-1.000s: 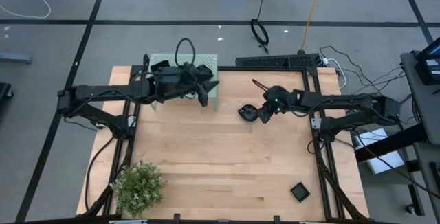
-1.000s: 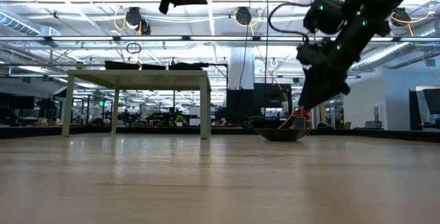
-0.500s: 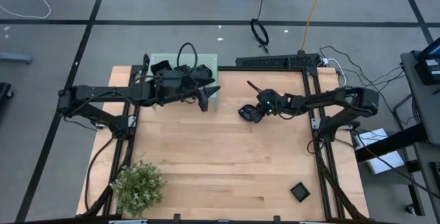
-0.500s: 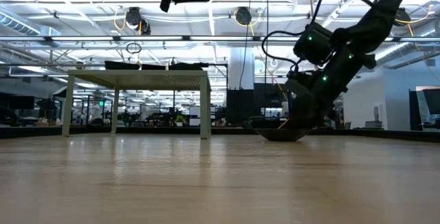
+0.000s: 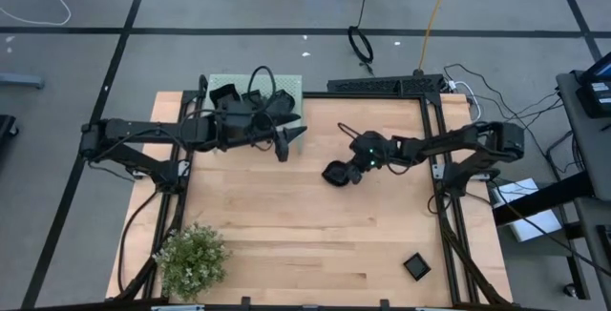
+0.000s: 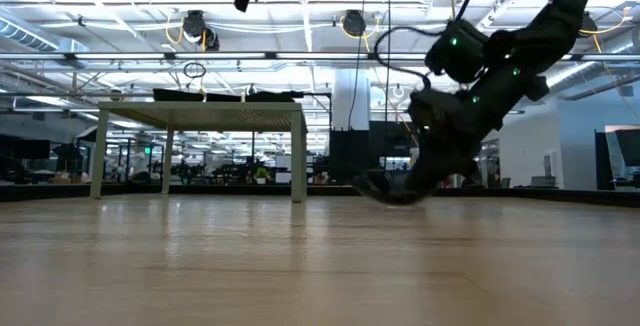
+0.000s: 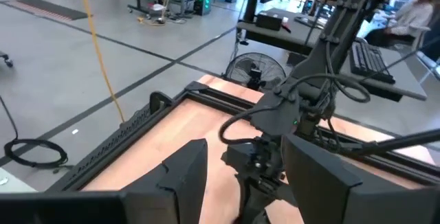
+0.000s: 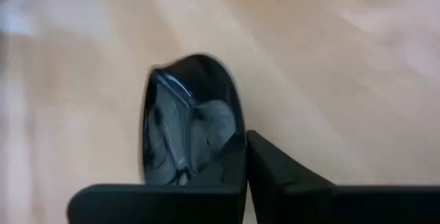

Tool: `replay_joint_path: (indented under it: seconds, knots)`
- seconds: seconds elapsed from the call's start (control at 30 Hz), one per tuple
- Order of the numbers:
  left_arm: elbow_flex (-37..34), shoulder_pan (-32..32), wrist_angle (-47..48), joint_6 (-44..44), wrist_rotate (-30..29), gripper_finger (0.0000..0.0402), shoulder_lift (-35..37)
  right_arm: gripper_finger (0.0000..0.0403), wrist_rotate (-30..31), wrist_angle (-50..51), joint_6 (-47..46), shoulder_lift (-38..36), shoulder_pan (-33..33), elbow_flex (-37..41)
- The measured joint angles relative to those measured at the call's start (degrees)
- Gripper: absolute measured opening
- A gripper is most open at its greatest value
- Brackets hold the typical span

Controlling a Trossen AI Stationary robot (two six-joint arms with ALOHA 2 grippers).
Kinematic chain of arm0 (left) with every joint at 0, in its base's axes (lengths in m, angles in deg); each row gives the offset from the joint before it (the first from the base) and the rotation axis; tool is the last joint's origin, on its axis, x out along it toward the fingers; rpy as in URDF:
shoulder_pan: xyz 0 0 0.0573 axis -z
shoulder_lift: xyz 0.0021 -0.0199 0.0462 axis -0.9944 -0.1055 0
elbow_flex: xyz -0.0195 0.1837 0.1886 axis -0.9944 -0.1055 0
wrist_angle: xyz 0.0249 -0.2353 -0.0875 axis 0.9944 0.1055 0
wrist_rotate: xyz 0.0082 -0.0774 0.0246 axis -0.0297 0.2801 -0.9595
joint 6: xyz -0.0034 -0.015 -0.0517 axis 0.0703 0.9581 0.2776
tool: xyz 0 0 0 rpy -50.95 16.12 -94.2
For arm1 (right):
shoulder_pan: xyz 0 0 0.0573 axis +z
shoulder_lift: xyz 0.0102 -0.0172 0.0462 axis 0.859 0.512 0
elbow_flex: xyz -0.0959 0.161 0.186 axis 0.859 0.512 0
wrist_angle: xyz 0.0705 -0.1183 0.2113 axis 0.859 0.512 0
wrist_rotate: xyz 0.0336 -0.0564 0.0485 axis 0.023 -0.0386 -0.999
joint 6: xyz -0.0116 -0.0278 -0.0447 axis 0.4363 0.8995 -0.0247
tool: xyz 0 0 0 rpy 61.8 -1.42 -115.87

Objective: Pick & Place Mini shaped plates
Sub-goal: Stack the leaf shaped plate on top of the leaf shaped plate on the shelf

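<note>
A glossy black rounded mini plate [image 5: 332, 173] is at mid-table, and my right gripper [image 5: 342, 170] is shut on it. It also shows in the right wrist view as the plate [image 8: 192, 128] and in the low view as the tilted plate [image 6: 383, 190]. My left gripper [image 5: 284, 141] hangs open high above the table beside the pale green stand [image 5: 227, 86], with nothing between its fingers [image 7: 185, 176]. More black plates [image 6: 210, 94] lie on top of the stand. A square black plate [image 5: 416, 266] rests flat near the table's front right corner. My right gripper pinches the plate's rim [image 8: 235, 152] between its two fingers, at the end of the plate nearest the arm. The fingers slant down from the table's right. The plate sits tilted, one side raised; I cannot tell whether its low edge [image 6: 400, 201] touches the table.
A potted green plant [image 5: 191, 259] stands at the front left corner. A black frame rail [image 5: 387, 85] runs along the far right edge. Bare wood spans the middle and front of the table [image 5: 305, 244].
My right gripper has come down and toward the table's near left, tipped less steeply downward and taken hold of the black plate. The plate has shifted toward the near left and now sits tilted.
</note>
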State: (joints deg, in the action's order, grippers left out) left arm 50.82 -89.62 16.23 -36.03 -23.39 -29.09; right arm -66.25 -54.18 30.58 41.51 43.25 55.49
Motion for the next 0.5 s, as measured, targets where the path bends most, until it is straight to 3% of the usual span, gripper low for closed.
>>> replay_joint_path:
  seconds: [0.27, 0.5]
  knots:
    - [0.00, 2.70, 0.44, -1.85, 0.62, 0.0191, 0.00, 0.0001, 3.07, -9.49, 2.54, 1.12, 7.76, 0.00]
    - [0.00, 5.70, 4.05, -1.55, 0.63, 0.0191, 0.00, 0.0002, 5.81, -9.91, 2.52, 4.20, 8.97, 0.06]
